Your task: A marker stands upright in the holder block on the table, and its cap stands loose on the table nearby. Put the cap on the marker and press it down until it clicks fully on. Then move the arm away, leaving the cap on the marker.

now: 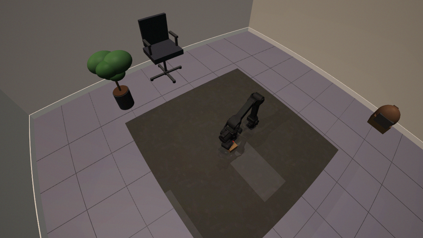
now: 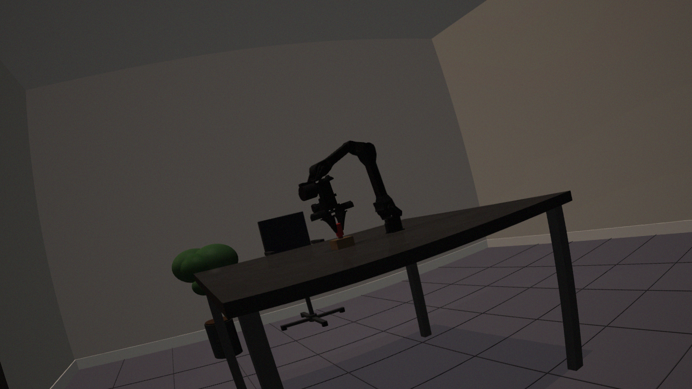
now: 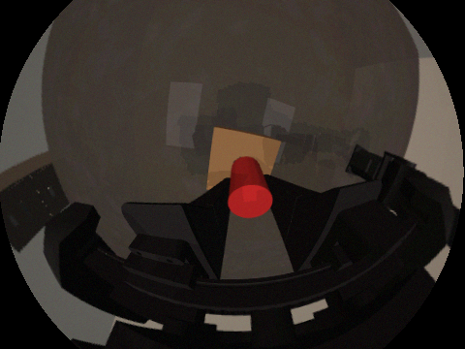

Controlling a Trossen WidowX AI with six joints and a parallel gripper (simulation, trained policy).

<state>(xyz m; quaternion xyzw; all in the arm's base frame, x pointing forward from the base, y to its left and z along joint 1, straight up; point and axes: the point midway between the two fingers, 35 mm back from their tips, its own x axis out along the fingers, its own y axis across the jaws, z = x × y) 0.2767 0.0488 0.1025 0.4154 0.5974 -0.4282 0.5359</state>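
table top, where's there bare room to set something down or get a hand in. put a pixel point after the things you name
Bare patches: between the holder block (image 1: 233, 147) (image 2: 342, 242) (image 3: 242, 150) and the plant-side edge, and from the block toward the corner farthest from the chair (image 1: 163, 51) (image 2: 284, 232). Crowded: right at the block, where the gripper (image 1: 232, 143) (image 2: 339, 230) (image 3: 250, 196) is closed on the red cap (image 1: 233, 141) (image 2: 339, 229) (image 3: 250, 194).

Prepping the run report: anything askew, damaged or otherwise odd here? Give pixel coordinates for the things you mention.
Nothing stands out. The red cap (image 1: 233, 141) (image 2: 339, 229) (image 3: 249, 191) sits roughly upright above the holder block (image 1: 233, 146) (image 2: 342, 242) (image 3: 242, 147), the gripper (image 2: 339, 232) (image 3: 250, 196) shut on it. No visible damage.
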